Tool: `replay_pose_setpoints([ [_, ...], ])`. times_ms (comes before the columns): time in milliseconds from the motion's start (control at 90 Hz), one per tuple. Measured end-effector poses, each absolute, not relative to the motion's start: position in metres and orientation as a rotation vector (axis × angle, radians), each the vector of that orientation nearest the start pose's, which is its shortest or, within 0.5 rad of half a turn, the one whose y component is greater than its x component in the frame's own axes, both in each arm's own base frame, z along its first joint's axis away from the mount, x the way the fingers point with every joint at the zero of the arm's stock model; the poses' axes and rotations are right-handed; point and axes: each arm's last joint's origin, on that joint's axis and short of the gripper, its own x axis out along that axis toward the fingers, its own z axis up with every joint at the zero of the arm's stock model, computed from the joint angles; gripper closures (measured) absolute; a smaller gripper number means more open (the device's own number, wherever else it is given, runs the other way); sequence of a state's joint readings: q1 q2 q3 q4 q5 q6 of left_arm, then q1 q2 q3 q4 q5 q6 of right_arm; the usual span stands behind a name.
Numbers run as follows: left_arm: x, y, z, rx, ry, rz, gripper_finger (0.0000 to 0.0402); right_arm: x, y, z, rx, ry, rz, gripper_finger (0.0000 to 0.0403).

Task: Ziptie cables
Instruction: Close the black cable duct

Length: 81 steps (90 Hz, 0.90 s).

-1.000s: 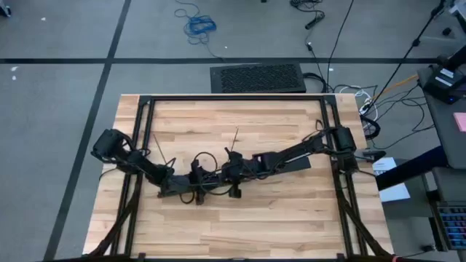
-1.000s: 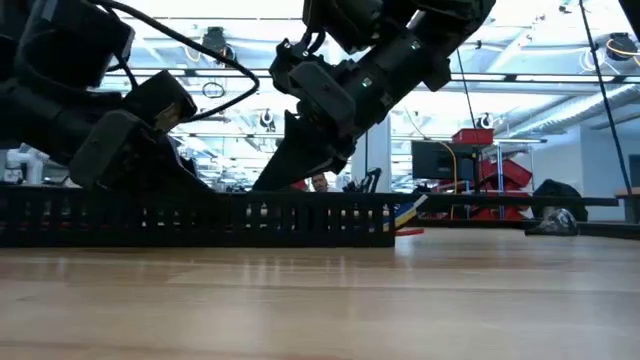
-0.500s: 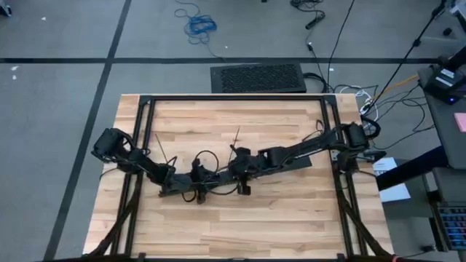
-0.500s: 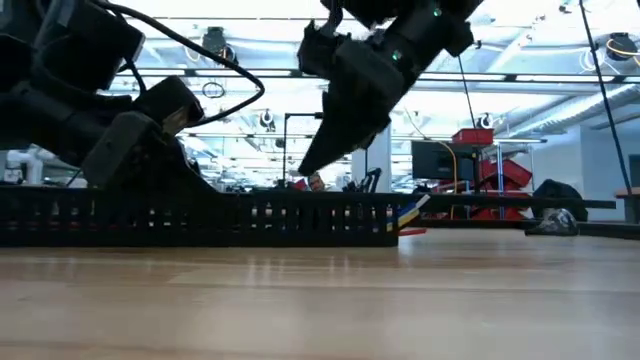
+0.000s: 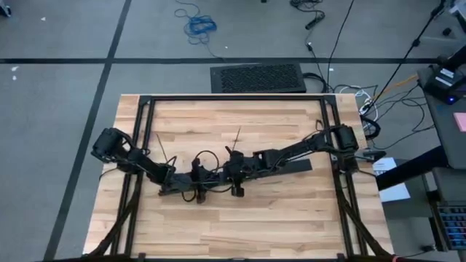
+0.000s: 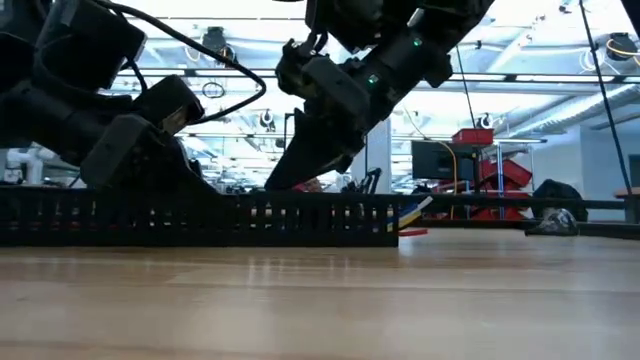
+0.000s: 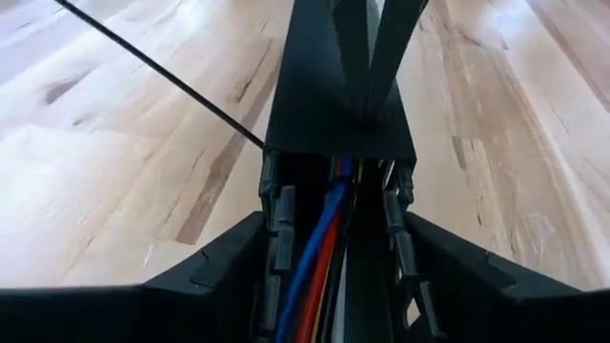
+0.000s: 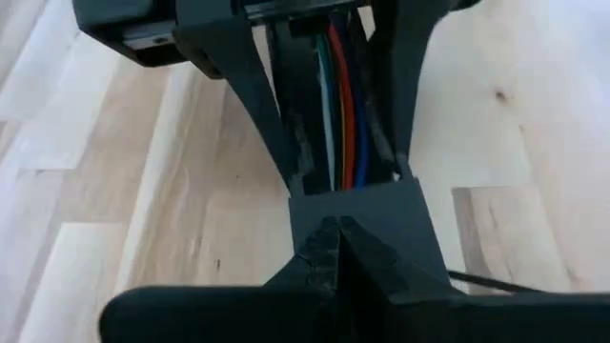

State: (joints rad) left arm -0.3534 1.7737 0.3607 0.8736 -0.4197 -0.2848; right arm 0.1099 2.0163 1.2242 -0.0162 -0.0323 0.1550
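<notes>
Wood tabletop (image 5: 277, 211), open lab hall behind. Left tool (image 5: 191, 182) and right tool (image 5: 234, 173) both sit over the black slotted bar (image 6: 200, 220), facing each other. Cables (image 7: 319, 257) run inside the bar, directly between left tool's fingers. Can't tell either tool's grip state. Ziptie tails (image 5: 237, 136) stick up beyond the right tool. Wires look light and floppy, ziptie thin and slippery; best pinched at the tail, close to the bundle.

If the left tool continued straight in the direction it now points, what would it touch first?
Most likely the right tool. The left tool straddles the black slotted bar holding the cables, and the other tool sits on that bar directly ahead. Depth between them is unclear.
</notes>
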Motion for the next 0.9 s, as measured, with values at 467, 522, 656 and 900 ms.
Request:
replay_pose_setpoints([
  [467, 0.243, -0.077, 0.083, -0.082, 0.471, 0.1, 0.0056, 0.411, 0.047, 0.138, 0.114, 0.842, 0.07, 0.0403],
  [522, 0.245, -0.075, 0.084, -0.082, 0.471, 0.108, 0.0045, 0.411, 0.047, 0.137, 0.114, 0.844, 0.07, 0.0403],
  [656, 0.249, -0.071, 0.085, -0.094, 0.463, 0.134, 0.0037, 0.41, 0.046, 0.137, 0.115, 0.847, 0.07, 0.0403],
  [900, 0.253, -0.069, 0.088, -0.098, 0.441, 0.176, 0.0038, 0.41, 0.046, 0.137, 0.118, 0.844, 0.067, 0.0403],
])
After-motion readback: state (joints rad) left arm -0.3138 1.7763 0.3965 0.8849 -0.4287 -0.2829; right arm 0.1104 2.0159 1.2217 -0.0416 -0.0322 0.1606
